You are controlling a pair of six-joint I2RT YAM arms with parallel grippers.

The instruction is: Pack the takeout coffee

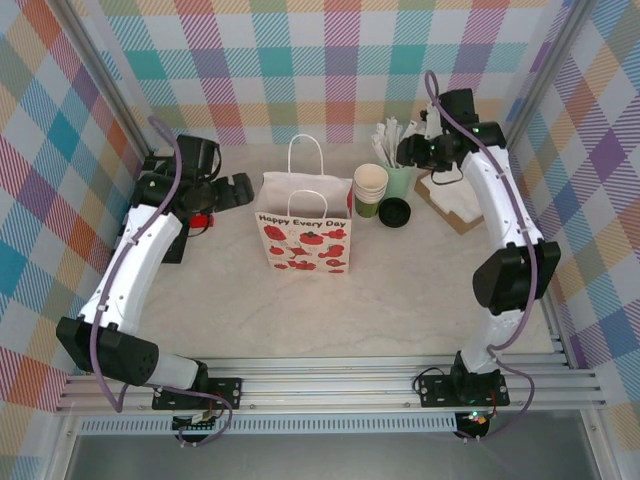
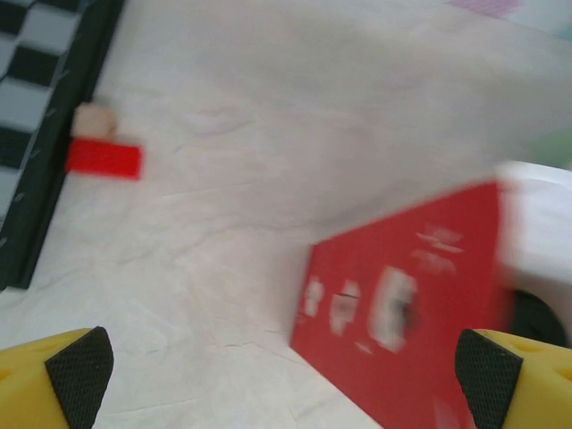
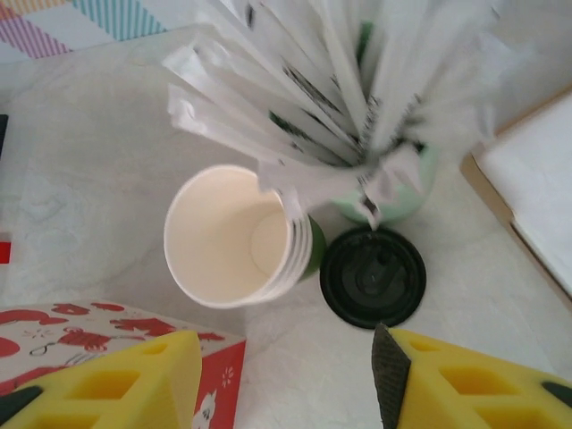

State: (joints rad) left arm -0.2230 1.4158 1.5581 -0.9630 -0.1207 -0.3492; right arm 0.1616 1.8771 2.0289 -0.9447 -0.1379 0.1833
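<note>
Over at the left edge of the table [image 1: 400, 300], towards the far corner, the left gripper [image 1: 238, 187] hangs high and points right. In the left wrist view its yellow fingers [image 2: 54, 380] stand wide apart with nothing between them. A small red block [image 1: 200, 220] lies on the table just near of it.

At the middle of the table stands a paper bag [image 1: 305, 235], upright, white with red print and white handles. Its red side panel [image 2: 402, 304] faces the left gripper and is blurred in that wrist's view.

Right of the bag, towards the far edge, a stack of cream cups [image 3: 232, 237] stands mouth up. A black lid lies just right of that stack. It is on the table, outside the bag and apart from the cardboard carrier [image 1: 458, 220] near the right edge. Just behind it is the pale green holder [image 1: 402, 182], full of white stirrers [image 3: 304, 98].

The right gripper [image 3: 286, 380] hangs above the cups and the lid. Its jaws are apart, holding nothing and touching nothing.
</note>
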